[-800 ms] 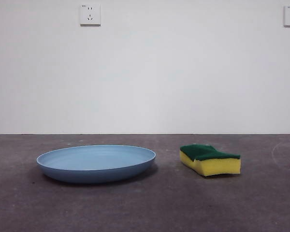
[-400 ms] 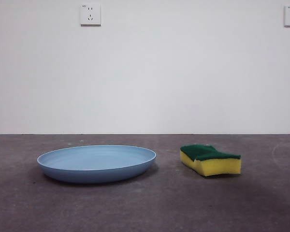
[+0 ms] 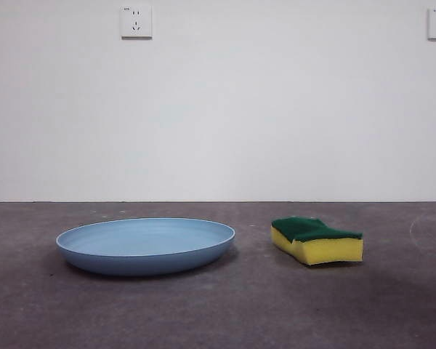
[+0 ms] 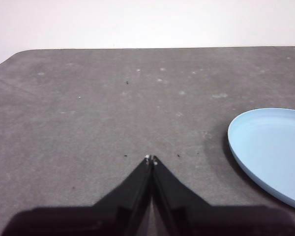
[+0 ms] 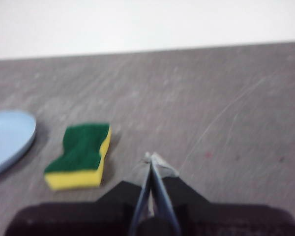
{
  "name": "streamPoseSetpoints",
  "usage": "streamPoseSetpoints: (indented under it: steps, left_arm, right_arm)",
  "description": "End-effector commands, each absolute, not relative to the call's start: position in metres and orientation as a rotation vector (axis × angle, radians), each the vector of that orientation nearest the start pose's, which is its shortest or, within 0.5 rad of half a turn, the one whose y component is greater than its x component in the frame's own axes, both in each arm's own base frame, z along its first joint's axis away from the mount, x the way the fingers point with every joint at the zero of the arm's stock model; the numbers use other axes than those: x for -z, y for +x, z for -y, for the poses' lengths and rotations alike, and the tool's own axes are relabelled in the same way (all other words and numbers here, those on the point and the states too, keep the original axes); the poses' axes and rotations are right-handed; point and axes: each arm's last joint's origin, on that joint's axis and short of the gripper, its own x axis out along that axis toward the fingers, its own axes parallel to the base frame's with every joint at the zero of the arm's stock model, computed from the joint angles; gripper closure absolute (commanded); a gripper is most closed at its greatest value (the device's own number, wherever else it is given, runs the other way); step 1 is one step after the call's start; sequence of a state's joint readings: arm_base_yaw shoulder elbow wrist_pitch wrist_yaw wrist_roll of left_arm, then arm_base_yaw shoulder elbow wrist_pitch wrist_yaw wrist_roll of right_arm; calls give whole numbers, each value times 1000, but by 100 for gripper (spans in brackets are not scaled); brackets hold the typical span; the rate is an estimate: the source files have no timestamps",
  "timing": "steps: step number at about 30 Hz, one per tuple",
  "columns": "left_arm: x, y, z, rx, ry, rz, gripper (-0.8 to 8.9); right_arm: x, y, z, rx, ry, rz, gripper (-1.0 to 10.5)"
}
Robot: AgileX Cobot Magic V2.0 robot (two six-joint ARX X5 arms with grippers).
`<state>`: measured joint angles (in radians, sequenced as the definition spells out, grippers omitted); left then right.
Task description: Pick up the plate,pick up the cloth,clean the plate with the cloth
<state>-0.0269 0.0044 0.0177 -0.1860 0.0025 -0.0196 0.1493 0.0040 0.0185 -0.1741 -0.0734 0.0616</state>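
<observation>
The pale-blue plate [image 3: 145, 246] lies empty beside the green-topped yellow sponge [image 3: 317, 241]; the left gripper [image 4: 151, 159] and right gripper [image 5: 151, 157] are both closed, holding nothing.

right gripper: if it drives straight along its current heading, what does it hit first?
Likely nothing but bare table. The right gripper points past the sponge, which lies off to one side; depth is unclear.

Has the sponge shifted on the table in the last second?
No. The sponge sits in the same spot right of the plate, with the same gap between them.
</observation>
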Motion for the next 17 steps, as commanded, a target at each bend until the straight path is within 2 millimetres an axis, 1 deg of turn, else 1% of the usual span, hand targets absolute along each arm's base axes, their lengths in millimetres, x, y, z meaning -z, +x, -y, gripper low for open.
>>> streamPoseSetpoints:
  steps: [1,6,10,17]
  left_arm:
    - [-147,96,2,23,-24,-183,817]
    - [-147,96,2,23,-24,-183,817]
    - [-147,96,2,23,-24,-183,817]
    - [-147,96,2,23,-24,-183,816]
  right_arm:
    - [-148,94,-17,-223,59,-183,945]
    - [-148,94,-17,-223,36,-181,945]
    - [-148,94,-17,-220,67,-184,946]
    - [-148,94,-16,-213,66,-184,945]
